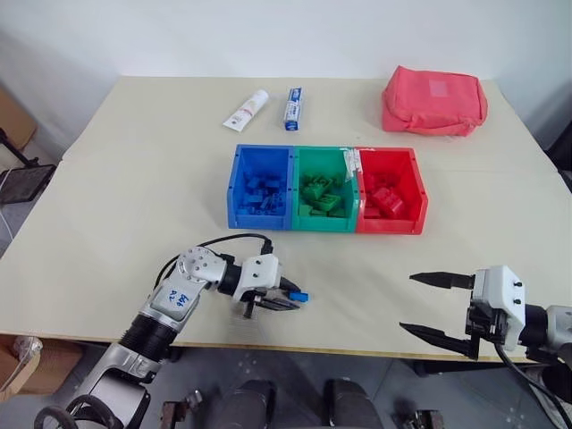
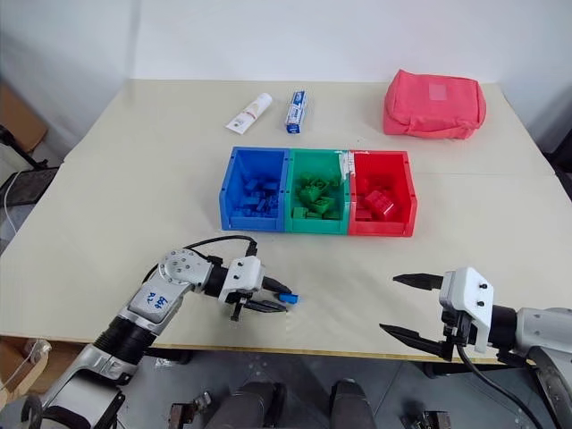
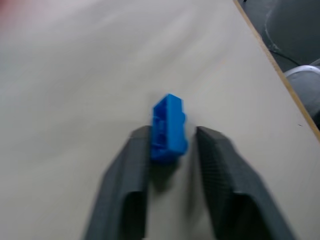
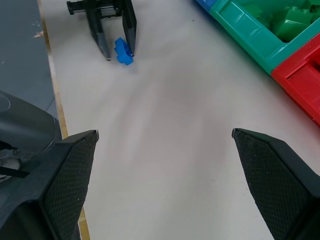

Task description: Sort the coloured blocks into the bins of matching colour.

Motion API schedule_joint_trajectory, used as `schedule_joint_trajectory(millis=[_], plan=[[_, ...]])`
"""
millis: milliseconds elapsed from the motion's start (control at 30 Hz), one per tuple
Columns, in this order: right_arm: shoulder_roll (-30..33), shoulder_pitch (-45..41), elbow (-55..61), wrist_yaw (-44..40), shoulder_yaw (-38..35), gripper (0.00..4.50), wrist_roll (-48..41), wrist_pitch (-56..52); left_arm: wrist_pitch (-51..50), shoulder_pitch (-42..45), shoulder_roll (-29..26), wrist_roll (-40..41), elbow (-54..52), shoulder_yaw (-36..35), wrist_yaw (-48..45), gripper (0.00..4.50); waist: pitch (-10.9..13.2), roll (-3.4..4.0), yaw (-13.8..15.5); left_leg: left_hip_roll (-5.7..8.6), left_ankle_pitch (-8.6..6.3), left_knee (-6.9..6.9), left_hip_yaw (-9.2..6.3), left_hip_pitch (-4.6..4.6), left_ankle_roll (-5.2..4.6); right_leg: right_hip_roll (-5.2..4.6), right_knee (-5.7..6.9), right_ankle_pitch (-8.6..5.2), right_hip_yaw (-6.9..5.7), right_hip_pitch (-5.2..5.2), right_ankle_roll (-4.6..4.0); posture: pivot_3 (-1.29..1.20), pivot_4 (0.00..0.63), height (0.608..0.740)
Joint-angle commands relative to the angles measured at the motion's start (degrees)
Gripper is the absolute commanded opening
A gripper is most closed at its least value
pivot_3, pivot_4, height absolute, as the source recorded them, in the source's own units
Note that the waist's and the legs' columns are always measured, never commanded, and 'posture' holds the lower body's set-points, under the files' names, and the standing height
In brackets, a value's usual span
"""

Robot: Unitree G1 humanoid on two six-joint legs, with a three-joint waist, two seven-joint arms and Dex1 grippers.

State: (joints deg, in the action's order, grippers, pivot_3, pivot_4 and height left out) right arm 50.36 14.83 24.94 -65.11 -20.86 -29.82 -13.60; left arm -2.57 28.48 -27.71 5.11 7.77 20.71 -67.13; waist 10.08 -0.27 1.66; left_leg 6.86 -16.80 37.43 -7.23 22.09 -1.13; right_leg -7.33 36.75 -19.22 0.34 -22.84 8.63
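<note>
Your left gripper (image 1: 288,299) lies low over the table (image 1: 134,179) near its front edge, pointing to the right, and a blue block (image 3: 169,129) sits right at its fingertips. In the left wrist view the block's near end is between the two fingers (image 3: 131,165): one finger looks to touch it, the other stands off with a gap. So the jaws are narrow but not yet clamped, and I would not call the block held. Its long axis runs roughly along the fingers, pointing away from the wrist, so you are closing across its short width, which is the good way to take it.

Further back, mid-table, stand the three joined bins. The blue bin (image 1: 259,183) is the leftmost, then the green bin (image 1: 323,188) and the red bin (image 1: 390,189), each already holding blocks of its own colour. The blue bin lies ahead and slightly left of the fingertips of the left gripper, the nearer arm.

Your right gripper (image 1: 440,308) hovers wide open and empty at the right front edge
</note>
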Motion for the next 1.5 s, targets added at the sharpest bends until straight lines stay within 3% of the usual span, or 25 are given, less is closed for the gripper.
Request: schedule_joint_trajectory(millis=[33, 167, 333, 467, 700, 767, 1067, 1133, 1400, 1500], plan=[[0.11, 0.09, 0.98, 0.10, -1.71, 4.50, -0.11, 1.04, 0.08, 0.37, 0.08, -1.75, 0.37, -0.48, 2.18, 0.49, 0.00, 0.00, -0.02, 0.00, 0.00, 0.00, 0.00, 0.00, 0.00, 0.00, 0.00, 0.00, 0.00, 0.00, 0.00, 0.00, 0.150, 0.740], [-0.72, 0.01, -0.34, 1.31, -3.75, 4.50, -0.82, 0.66, -0.95, -0.08, 1.56, 4.00, -2.29, -4.85, 3.00, 0.49, 0.00, 0.00, -0.03, -0.01, 0.00, 0.00, 0.00, 0.00, 0.00, 0.00, 0.01, 0.00, 0.01, 0.00, 0.00, 0.00, 0.150, 0.740], [-5.55, -2.57, 1.38, 8.71, -5.96, 4.50, -5.06, -2.55, -7.57, 0.36, 5.27, 14.40, -3.57, -18.94, 12.82, 0.49, 0.01, -0.02, -0.28, -0.07, 0.00, 0.00, -0.05, -0.01, 0.02, -0.10, 0.02, 0.00, 0.01, -0.01, 0.00, 0.00, 0.150, 0.740], [-12.17, -7.60, 2.06, 19.00, -6.25, 4.50, -5.71, -2.87, -11.36, 5.13, 8.93, 13.36, -1.84, -25.55, 27.80, 0.49, 0.03, -0.04, -0.12, -0.07, -0.01, 0.05, -0.04, -0.02, 0.04, -0.06, 0.06, 0.00, 0.01, -0.02, 0.00, 0.00, 0.150, 0.740], [-18.17, -13.57, -0.68, 26.18, -2.21, 4.50, -0.61, 0.84, -9.56, 12.09, 12.66, 7.15, 5.35, -25.19, 39.88, 0.49, 0.01, -0.08, 0.08, 0.16, 0.00, 0.03, -0.05, 0.01, -0.02, -0.02, 0.08, 0.03, 0.01, -0.04, 0.07, 0.00, 0.150, 0.740], [-17.65, -14.36, -1.73, 25.52, -0.86, 4.50, 0.58, 1.21, -9.95, 12.76, 12.97, 7.72, 6.00, -25.57, 40.31, 1.20, 0.01, -0.08, -0.15, 0.16, 0.01, 0.03, -0.04, 0.03, -0.02, -0.01, 0.10, 0.03, 0.02, -0.09, 0.07, 0.00, 0.150, 0.740], [-13.33, -13.09, -4.86, 19.87, 0.44, 4.50, 2.14, 1.99, -9.30, 10.09, 8.55, 8.35, 1.38, -24.10, 33.92, 3.88, 0.01, -0.08, -0.33, 0.15, 0.01, 0.00, 0.03, 0.07, -0.02, 0.01, 0.16, 0.03, 0.07, -0.22, 0.06, 0.00, 0.150, 0.740], [-12.72, -13.43, -5.79, 19.08, 0.02, 4.50, 2.03, 2.34, -9.50, 8.55, 7.11, 8.79, -0.44, -24.87, 33.31, 3.88, 0.01, -0.07, -0.48, 0.12, 0.01, -0.02, 0.03, 0.07, -0.02, 0.02, 0.15, 0.03, 0.09, -0.23, 0.06, 0.00, 0.150, 0.740], [-5.12, -13.94, -8.38, 7.34, 2.95, 4.50, 1.97, 2.90, -5.38, -10.73, -8.91, 17.17, -12.79, -29.61, 12.79, 3.88, -0.01, -0.05, -1.38, 0.01, 0.01, -0.16, 0.09, 0.07, -0.01, -0.10, 0.13, 0.01, 0.14, -0.33, 0.02, 0.00, 0.150, 0.740], [-2.94, -14.80, -10.94, 3.25, 4.01, 4.50, 3.04, 4.73, -3.00, -15.73, -13.32, 14.97, -11.46, -30.85, 10.24, 3.88, -0.01, -0.04, -1.14, -0.01, 0.01, -0.10, 0.05, 0.07, -0.01, -0.15, 0.03, 0.01, 0.11, -0.20, 0.02, 0.00, 0.150, 0.740]])
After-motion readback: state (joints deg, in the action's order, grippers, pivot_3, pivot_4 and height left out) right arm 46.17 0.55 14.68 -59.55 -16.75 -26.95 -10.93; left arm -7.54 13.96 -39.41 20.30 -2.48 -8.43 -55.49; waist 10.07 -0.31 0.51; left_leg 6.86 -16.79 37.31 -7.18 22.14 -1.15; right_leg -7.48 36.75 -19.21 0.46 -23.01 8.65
